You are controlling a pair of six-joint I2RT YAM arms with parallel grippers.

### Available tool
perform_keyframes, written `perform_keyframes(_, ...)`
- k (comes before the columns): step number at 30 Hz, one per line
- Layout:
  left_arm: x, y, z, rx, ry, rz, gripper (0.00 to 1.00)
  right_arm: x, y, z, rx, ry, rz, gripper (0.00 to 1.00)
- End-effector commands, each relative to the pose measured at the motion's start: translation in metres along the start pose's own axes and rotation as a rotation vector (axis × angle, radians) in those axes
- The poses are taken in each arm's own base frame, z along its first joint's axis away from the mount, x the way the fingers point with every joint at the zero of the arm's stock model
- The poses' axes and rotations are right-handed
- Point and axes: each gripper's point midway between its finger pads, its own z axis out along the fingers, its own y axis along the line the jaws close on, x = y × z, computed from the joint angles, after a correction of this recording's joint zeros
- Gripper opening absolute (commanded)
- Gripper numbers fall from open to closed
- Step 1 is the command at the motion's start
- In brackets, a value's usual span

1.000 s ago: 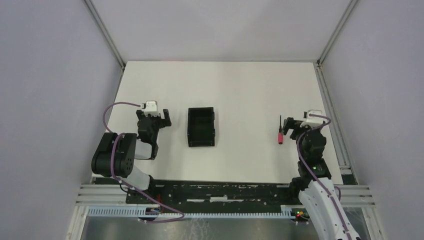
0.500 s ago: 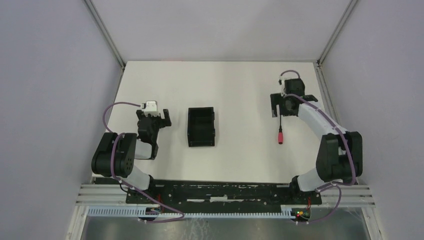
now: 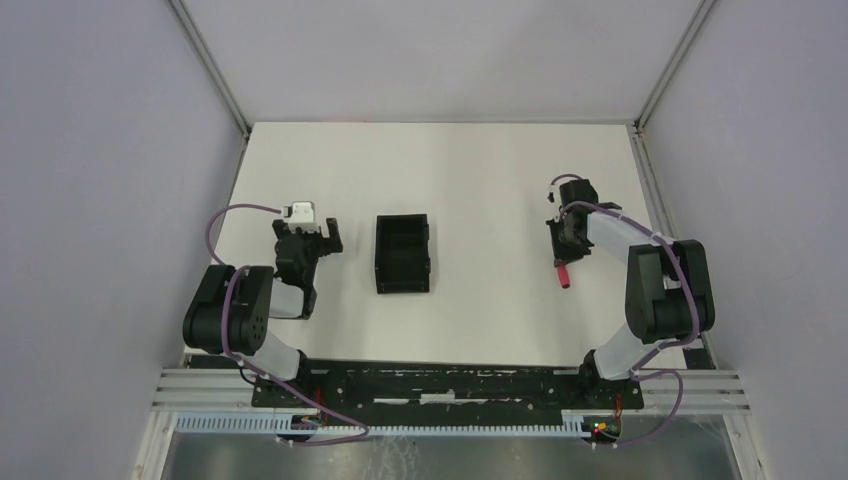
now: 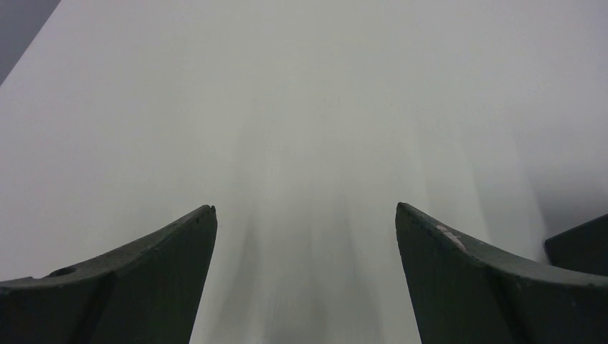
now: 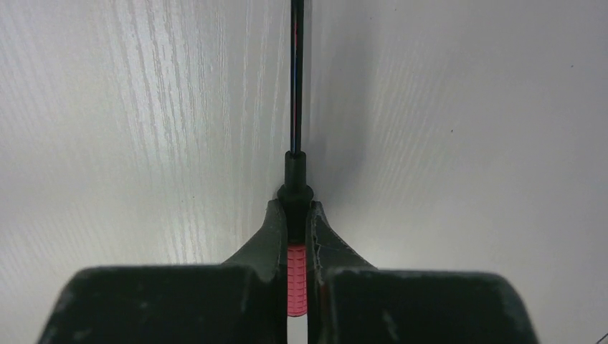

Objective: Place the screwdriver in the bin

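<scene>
The screwdriver (image 3: 563,274) lies on the white table at the right, with only its red handle showing below my right gripper (image 3: 566,243) in the top view. In the right wrist view my right gripper (image 5: 295,209) is shut on the screwdriver (image 5: 296,276) where the red handle meets the black collar. The thin black shaft (image 5: 295,79) runs straight ahead over the table. The black bin (image 3: 403,255) stands open-topped at the table's middle, well left of the screwdriver. My left gripper (image 3: 321,236) (image 4: 305,208) rests open left of the bin, nothing between its fingers.
Grey walls close the table (image 3: 480,180) in on the left, right and back. The right arm's elbow (image 3: 670,295) stands bent near the right edge. A black rail (image 3: 440,385) runs along the near edge.
My right arm unfolded from beside its base, reached past the screwdriver, then came back onto it and shut on the handle. The left arm and the bin have not moved.
</scene>
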Motion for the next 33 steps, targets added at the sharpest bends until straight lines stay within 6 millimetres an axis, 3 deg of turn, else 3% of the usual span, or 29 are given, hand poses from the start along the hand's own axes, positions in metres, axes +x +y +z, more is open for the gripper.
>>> perform_keyframes(1, -0.016, 0.0, 0.001, 0.001, -0.054, -0.024, 1.0, -0.022, -0.01, -0.019, 0.029, -0.008, -0.02, 0.0)
perform_keyframes(7, -0.016, 0.0, 0.001, 0.001, -0.054, -0.024, 1.0, -0.057, -0.024, -0.089, 0.091, -0.061, -0.001, 0.0)
perform_keyframes(10, -0.016, 0.0, 0.001, 0.0, -0.054, -0.024, 1.0, -0.065, -0.025, -0.11, 0.103, -0.122, 0.045, 0.0)
perform_keyframes(14, -0.016, 0.0, 0.001, 0.002, -0.054, -0.024, 1.0, -0.078, 0.004, -0.121, 0.014, -0.218, 0.079, 0.0)
perform_keyframes(16, -0.016, 0.0, 0.001, 0.0, -0.054, -0.024, 1.0, -0.089, 0.039, -0.128, -0.063, -0.284, 0.04, 0.0)
perform_keyframes(20, -0.016, 0.001, 0.001, -0.001, -0.054, -0.024, 1.0, -0.114, 0.137, -0.152, -0.238, -0.433, -0.063, 0.0)
perform_keyframes(25, -0.016, 0.001, 0.001, 0.0, -0.054, -0.024, 1.0, -0.119, 0.26, -0.177, -0.411, -0.542, -0.218, 0.0)
perform_keyframes(29, -0.016, 0.0, 0.001, 0.002, -0.054, -0.024, 1.0, -0.11, 0.325, -0.167, -0.457, -0.542, -0.316, 0.0)
perform_keyframes(33, -0.016, 0.001, 0.001, 0.0, -0.054, -0.024, 1.0, -0.098, 0.357, -0.14, -0.424, -0.473, -0.4, 0.0)
